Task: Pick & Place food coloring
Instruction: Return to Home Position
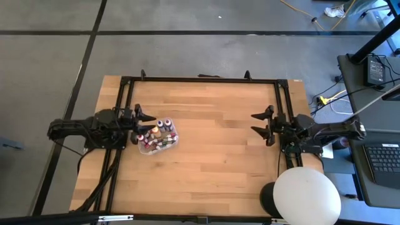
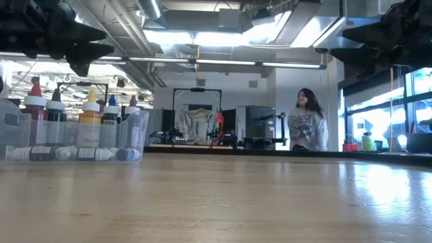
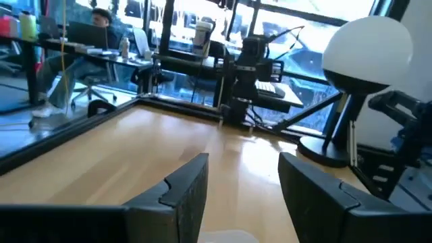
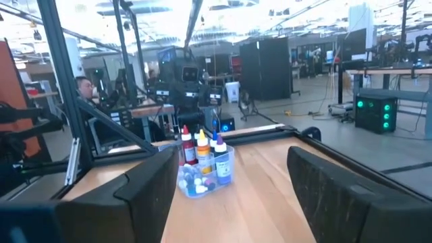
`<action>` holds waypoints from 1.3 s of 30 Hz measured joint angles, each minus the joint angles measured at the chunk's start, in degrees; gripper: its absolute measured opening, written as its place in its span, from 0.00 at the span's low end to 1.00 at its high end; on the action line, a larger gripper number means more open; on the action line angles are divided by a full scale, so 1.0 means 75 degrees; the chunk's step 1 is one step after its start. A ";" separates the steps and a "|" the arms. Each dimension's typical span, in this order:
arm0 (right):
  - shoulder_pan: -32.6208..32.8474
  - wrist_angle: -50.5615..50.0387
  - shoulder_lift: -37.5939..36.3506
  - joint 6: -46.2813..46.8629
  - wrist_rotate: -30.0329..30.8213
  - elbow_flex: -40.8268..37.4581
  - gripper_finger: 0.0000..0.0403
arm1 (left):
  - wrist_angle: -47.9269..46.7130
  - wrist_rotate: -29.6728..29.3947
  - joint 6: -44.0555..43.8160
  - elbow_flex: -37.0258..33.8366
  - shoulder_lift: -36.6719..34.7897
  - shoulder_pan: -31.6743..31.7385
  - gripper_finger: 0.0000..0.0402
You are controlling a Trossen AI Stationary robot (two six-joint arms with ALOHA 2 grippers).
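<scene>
- The food coloring (image 2: pixel 89 121) is all inside a clear tray (image 1: pixel 176 139) on the left part of the counter (image 1: pixel 212 156).
- The larger bottles stand upright, long axis vertical and pointed caps up. In the low view a few small ones lie flat on the tray floor, with their long axes level along the near wall.
- Among the upright bottles, a larger orange-yellow one with a yellow cap stands between dark bottles with white caps. A red-capped bottle stands at one end and a blue-capped one farther along.
- The tray is a see-through, smooth plastic rectangle set at a slant to the counter's edges. The counter is pale wood planking inside a black metal frame.
- The left tool (image 1: pixel 150 123) is just beside the tray's left end and, in the low view, raised above it. Its fingers are spread and hold nothing.
- The right tool (image 1: pixel 254 123) is well apart at the counter's right side, pointing toward the tray. Its fingers are spread and empty.
- Bare wood lies between the two tools.
- A lamp (image 1: pixel 306 195) with a white globe and a dark round base stands at the counter's near right corner.
- A person (image 2: pixel 308 121) is in the room beyond the counter.
</scene>
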 joint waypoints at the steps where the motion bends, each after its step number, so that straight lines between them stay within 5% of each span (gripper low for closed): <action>1: 0.0000 -0.0160 -0.0191 -0.0008 -0.0002 0.0000 0.69 | 0.0126 0.0008 0.0003 -0.0076 0.0000 0.0034 0.44; 6: 0.0000 -0.0912 -0.1110 -0.0161 -0.0002 0.0000 0.69 | 0.0749 0.0022 -0.0004 -0.0637 -0.0003 0.0201 0.45; 17: 0.0003 -0.1211 -0.1090 -0.0595 -0.0008 0.0023 0.69 | 0.0709 0.0383 0.0941 -0.0762 0.0058 0.0475 0.44; 39: 0.0003 -0.2069 -0.1034 -0.0607 -0.0005 0.0026 0.69 | 0.0712 0.0380 0.0934 -0.0762 0.0067 0.0475 0.44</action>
